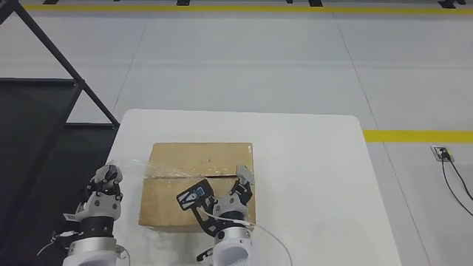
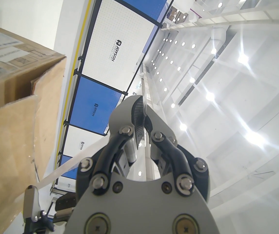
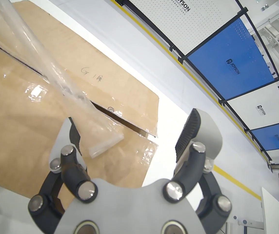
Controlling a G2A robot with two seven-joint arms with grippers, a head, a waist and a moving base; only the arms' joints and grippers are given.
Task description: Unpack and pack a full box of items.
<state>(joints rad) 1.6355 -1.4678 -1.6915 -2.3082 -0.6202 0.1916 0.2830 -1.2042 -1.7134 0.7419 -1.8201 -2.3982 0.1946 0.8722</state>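
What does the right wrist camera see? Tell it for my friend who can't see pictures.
The robot's open right gripper hovers over a closed cardboard box on a white table. A strip of clear tape is peeled up off the box's middle seam and stretches away.

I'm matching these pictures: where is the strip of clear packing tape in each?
Top view: clear tape strip spans from the seam of the brown cardboard box to the left claw.
Left wrist view: it runs beside the box toward the shut claw.
Right wrist view: it lifts off the seam, near the open right claw.
Shared landmark: the box.
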